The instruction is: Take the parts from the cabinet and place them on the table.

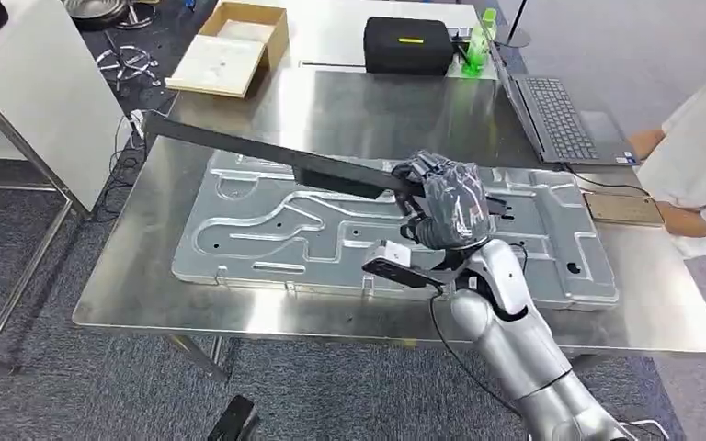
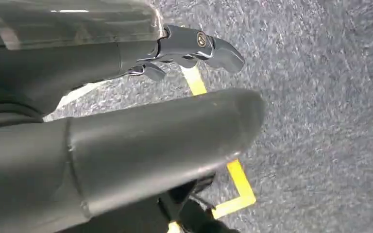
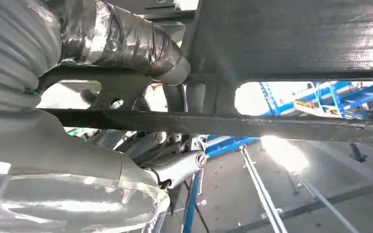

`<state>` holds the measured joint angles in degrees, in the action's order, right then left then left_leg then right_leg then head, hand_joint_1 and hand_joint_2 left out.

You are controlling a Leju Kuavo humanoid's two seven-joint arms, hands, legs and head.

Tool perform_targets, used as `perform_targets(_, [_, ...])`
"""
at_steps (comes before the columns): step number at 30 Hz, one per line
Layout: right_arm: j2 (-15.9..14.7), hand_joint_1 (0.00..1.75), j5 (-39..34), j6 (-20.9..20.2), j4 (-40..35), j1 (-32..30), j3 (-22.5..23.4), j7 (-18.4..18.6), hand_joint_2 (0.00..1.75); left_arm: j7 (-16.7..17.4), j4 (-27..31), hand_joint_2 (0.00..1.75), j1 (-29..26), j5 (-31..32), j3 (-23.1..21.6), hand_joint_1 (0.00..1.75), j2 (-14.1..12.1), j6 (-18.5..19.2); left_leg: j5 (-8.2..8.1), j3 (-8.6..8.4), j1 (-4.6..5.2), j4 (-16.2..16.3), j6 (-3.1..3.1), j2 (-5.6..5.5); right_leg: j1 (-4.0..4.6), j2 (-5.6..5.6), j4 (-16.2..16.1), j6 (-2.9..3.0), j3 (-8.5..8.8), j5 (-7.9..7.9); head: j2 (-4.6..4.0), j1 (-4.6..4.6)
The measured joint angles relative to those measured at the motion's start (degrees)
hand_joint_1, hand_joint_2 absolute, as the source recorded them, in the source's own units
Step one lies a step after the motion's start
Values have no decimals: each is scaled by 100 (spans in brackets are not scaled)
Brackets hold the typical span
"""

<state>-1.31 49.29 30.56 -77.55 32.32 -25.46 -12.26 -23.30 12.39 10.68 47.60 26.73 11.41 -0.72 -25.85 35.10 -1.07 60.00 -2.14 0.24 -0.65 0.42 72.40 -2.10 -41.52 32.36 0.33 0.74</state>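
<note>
In the head view my right hand (image 1: pixel 449 202), wrapped in clear film, grips one end of a long black flat part (image 1: pixel 267 156). The part reaches out to the left, tilted, above a large stamped silver panel (image 1: pixel 267 234) lying on the steel table (image 1: pixel 138 303). Seen from the right wrist, the black part (image 3: pixel 291 39) crosses close in front of the camera, with the taped thumb (image 3: pixel 126 39) against it and the darker fingers under it. My left hand (image 2: pixel 126 121) hangs over grey carpet, its fingers apart and nothing in it.
At the table's far end stand a cardboard box (image 1: pixel 230 46), a black case (image 1: pixel 407 44) and a green bottle (image 1: pixel 474 55). A laptop (image 1: pixel 561 115) and a brown pad (image 1: pixel 623 209) lie to the right, near a person (image 1: pixel 699 156). Yellow floor tape (image 2: pixel 238 184) marks the carpet.
</note>
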Motion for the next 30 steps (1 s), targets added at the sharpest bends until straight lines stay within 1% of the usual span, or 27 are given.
perform_targets(1, [-15, 175, -2, -2, 39, -1, 0, 0, 175, 0, 0, 0, -3, 0, 0, 0, 0, 0, -4, 0, 1, 3, -4, 9, -5, -2, 356, -11, -187, 108, 0, 2])
perform_targets(2, [-31, 175, -4, -7, 77, -2, 0, -2, 175, 0, 0, 0, -4, 0, 0, 0, 0, 0, -6, -2, 1, 3, -4, 10, -13, -7, 496, -13, -279, 76, 0, 0])
perform_targets(3, [-50, 175, -4, -13, 112, -1, 0, -15, 175, 0, 0, 0, -2, 0, 0, 0, 0, 0, -12, -9, 0, 3, -2, 9, -18, -12, 357, -8, -235, -82, 0, 2])
perform_targets(4, [-59, 175, -4, -13, 136, 3, 0, -17, 175, 0, 0, 0, -1, 0, -4, 0, 0, 0, -20, -23, -1, 3, 4, 9, -18, -14, 6, 7, -77, -319, 0, 0])
perform_targets(5, [-64, 175, -4, -11, 156, 17, 2, -17, 175, 0, 0, 0, -1, 0, -7, 0, 2, 0, -35, -47, -1, 3, 16, 9, -16, -23, -565, 37, 202, -620, 0, 2])
perform_targets(6, [-68, 175, -4, -11, 166, 41, 2, -17, 175, 0, 0, 0, 2, 0, -11, 0, 9, 0, -48, -64, -1, 3, 35, 9, -8, -50, -1073, 72, 441, -821, 0, 2])
perform_targets(7, [-74, 175, -5, -11, 186, 68, 2, -20, 175, -2, 0, 0, 6, 0, -11, 0, 13, 0, -52, -49, 38, -1, 64, 13, 43, -66, -1177, 91, 515, -719, 0, 2])
perform_targets(8, [-74, 175, -7, -11, 197, 84, 2, -22, 175, 0, 0, 0, 13, 0, -11, 0, 13, 0, -51, -40, 36, -2, 85, 17, 52, -49, -1252, 112, 502, -732, 0, -4])
perform_targets(9, [-74, 175, -7, -11, 210, 81, 2, -24, 175, 0, 0, 0, 14, 0, -11, 0, 13, 0, -38, -50, 33, -23, 114, 25, 59, -47, -1253, 120, 498, -732, 0, 0])
perform_targets(10, [-85, 175, -4, -11, 230, 82, 4, -26, 175, 0, 0, 0, 11, 0, -13, 0, 13, 0, -33, -68, 28, -62, 146, 32, 65, -38, -1250, 147, 500, -721, 0, -2])
perform_targets(11, [-101, 175, 11, -9, 243, 87, 6, -24, 175, 0, 0, 0, 15, 6, -13, 0, 15, 0, -31, -88, 45, -81, 183, 36, 52, -36, -1300, 189, 518, -745, 0, 0])
perform_targets(12, [-101, 175, 42, -4, 247, 86, 7, -24, 175, 0, 0, 0, 16, 28, -15, 0, 13, -2, -91, -67, 24, -37, 211, 32, -6, -44, -1365, 232, 568, -774, 0, -4])
perform_targets(13, [-103, 175, 70, 0, 265, 109, 7, -24, 175, -2, 0, 0, 20, 39, -22, 0, 13, -6, -249, 11, 37, 172, 215, 24, 1, -37, -1391, 276, 590, -778, 0, -2])
perform_targets(15, [-105, 175, 162, 24, 306, 137, 9, -22, 175, -2, 0, 0, 19, 78, -48, 0, 13, -15, -649, 404, 36, 1004, 215, 19, 19, -34, -1380, 320, 591, -767, 0, -7])
perform_targets(16, [-114, 175, 237, 54, 341, 135, 22, -13, 175, -4, 0, 0, 11, 90, -57, 0, 13, -15, -778, 607, 35, 1404, 220, 19, 33, -30, -1376, 330, 592, -760, 0, -5])
perform_targets(17, [-127, 175, 350, 105, 381, 135, 37, 2, 175, -13, 0, 0, -2, 94, -65, 0, 11, -15, -807, 749, 36, 1649, 220, 19, 45, -22, -1363, 341, 591, -752, 0, -7])
perform_targets(18, [-149, 0, 492, 175, 411, 136, 48, 35, 175, -30, 0, 175, -13, 96, -72, 0, 9, -15, -678, 734, 36, 1575, 214, 19, 49, -10, -1354, 340, 596, -744, 0, -4])
perform_targets(19, [-179, 0, 637, 245, 438, 142, 61, 61, 175, -46, 0, 175, -17, 101, -81, 0, 9, -15, -458, 606, 36, 1272, 201, 19, 51, 1, -1342, 334, 601, -736, 0, -7])
perform_targets(21, [-221, 0, 761, 326, 464, 192, 133, 90, 175, -76, 0, 175, -16, 162, -109, 0, 4, -61, 56, 153, 39, 304, 146, 4, 52, 24, -1291, 308, 612, -698, 0, -7])
perform_targets(22, [-238, 0, 774, 332, 472, 228, 181, 96, 175, -76, 0, 175, -16, 194, -131, 0, -2, -94, 0, 38, 49, 93, 114, -23, 61, 31, -1262, 282, 592, -675, 0, -4])
perform_targets(23, [-262, 0, 787, 330, 494, 251, 212, 116, 175, -81, 0, 175, -13, 208, -155, 0, -2, -100, -8, 17, 65, -11, 117, -27, 88, 40, -1218, 259, 560, -665, 0, -4])
perform_targets(24, [-284, 0, 793, 343, 503, 246, 251, 125, 175, -96, 0, 0, -28, 179, -171, 0, -2, -81, 2, 26, 66, 9, 102, -28, 74, 40, -1236, 226, 553, -683, 0, -2])
perform_targets(26, [-297, 0, 868, 365, 521, 218, 310, 160, 175, -120, 0, 0, -54, 155, -175, 0, -9, -59, 22, 24, 84, -21, 56, -30, 60, 43, -1259, 168, 562, -695, 0, -4])
perform_targets(27, [-302, 0, 883, 398, 520, 215, 354, 201, 175, -126, 0, 0, -54, 133, -181, 0, 0, -54, 62, -15, 36, -86, 6, -17, 48, 45, -1235, 139, 546, -657, 0, -9])
perform_targets(28, [-310, 0, 912, 439, 523, 223, 407, 219, 175, -135, 0, 0, -47, 114, -184, 0, 0, -54, 68, -34, 35, -107, -11, -9, 40, 22, -1103, 103, 510, -552, 0, 4])
perform_targets(29, [-317, 0, 947, 470, 527, 225, 454, 245, 175, -140, 0, 0, -38, 101, -186, 0, 0, -52, 71, -37, 30, -107, -25, -2, 30, 16, -768, 70, 357, -345, 0, -2])
perform_targets(30, [-317, 0, 964, 481, 540, 203, 472, 280, 175, -142, 0, 0, -37, 96, -186, 0, 0, -54, 67, -37, 30, -107, -29, 5, 9, 12, -351, 38, 154, -144, 0, 2])
